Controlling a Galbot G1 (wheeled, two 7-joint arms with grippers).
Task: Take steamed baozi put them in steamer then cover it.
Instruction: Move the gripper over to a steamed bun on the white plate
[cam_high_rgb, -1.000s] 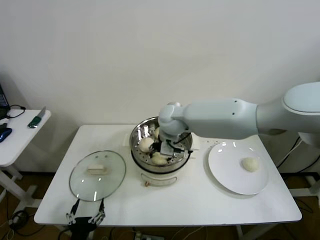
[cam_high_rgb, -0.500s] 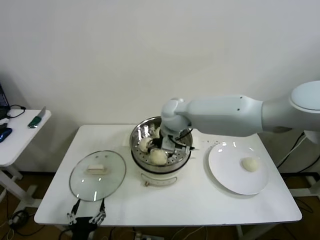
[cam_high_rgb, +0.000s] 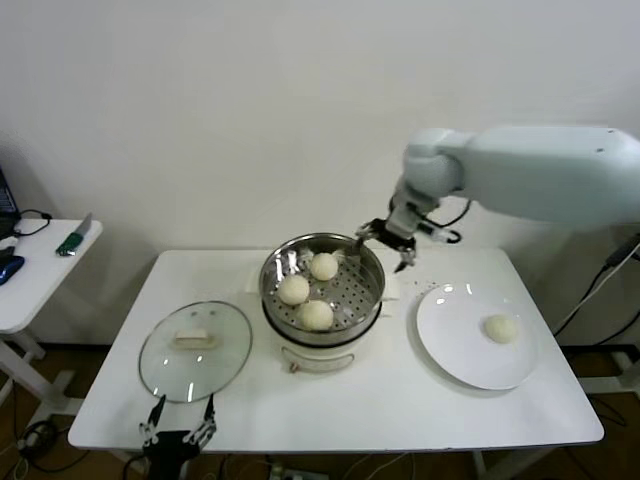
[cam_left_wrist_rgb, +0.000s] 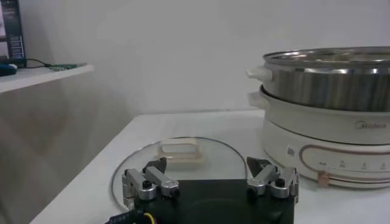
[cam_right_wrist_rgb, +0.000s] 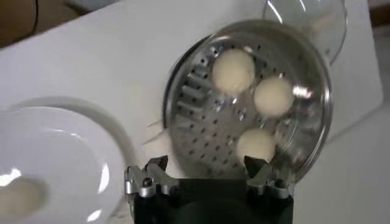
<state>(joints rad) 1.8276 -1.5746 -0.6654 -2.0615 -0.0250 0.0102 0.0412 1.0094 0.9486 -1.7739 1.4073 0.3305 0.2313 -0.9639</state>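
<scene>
**Three Buns Loaded, One Remaining on the Plate**

While three steamed baozi (cam_high_rgb: 323, 266) (cam_high_rgb: 293, 289) (cam_high_rgb: 316, 314) lay on the perforated floor of the steamer (cam_high_rgb: 272, 272), the right tool (cam_high_rgb: 381, 242) hung empty above the basket's far right rim, its fingers spread apart. That raised position, between the basket and the white plate (cam_high_rgb: 450, 352), suited a transfer toward the plate, where the fourth baozi (cam_high_rgb: 500, 328) sat alone near the right side. The three buns in the basket lay apart from one another, probably so that a fourth could fit in the bare patch of perforated metal beside them. In the right wrist view the same three buns (cam_right_wrist_rgb: 233, 70) (cam_right_wrist_rgb: 273, 95) (cam_right_wrist_rgb: 255, 145) appeared in the steamer (cam_right_wrist_rgb: 183, 91), with the plate (cam_right_wrist_rgb: 61, 152) next to it.

The cover (cam_high_rgb: 160, 375), a clear glass lid with a cream handle, lay flat on the table (cam_high_rgb: 400, 410) to the left of the steamer and just clear of it, leaving the basket mouth open for loading. The left tool (cam_high_rgb: 178, 432) waited low at the table's near edge, directly before the lid, with its fingers (cam_left_wrist_rgb: 149, 182) spread wide and holding nothing. That station seemed chosen for the later lid pickup. By this judgement, loading was nearly complete and covering had not begun.
</scene>
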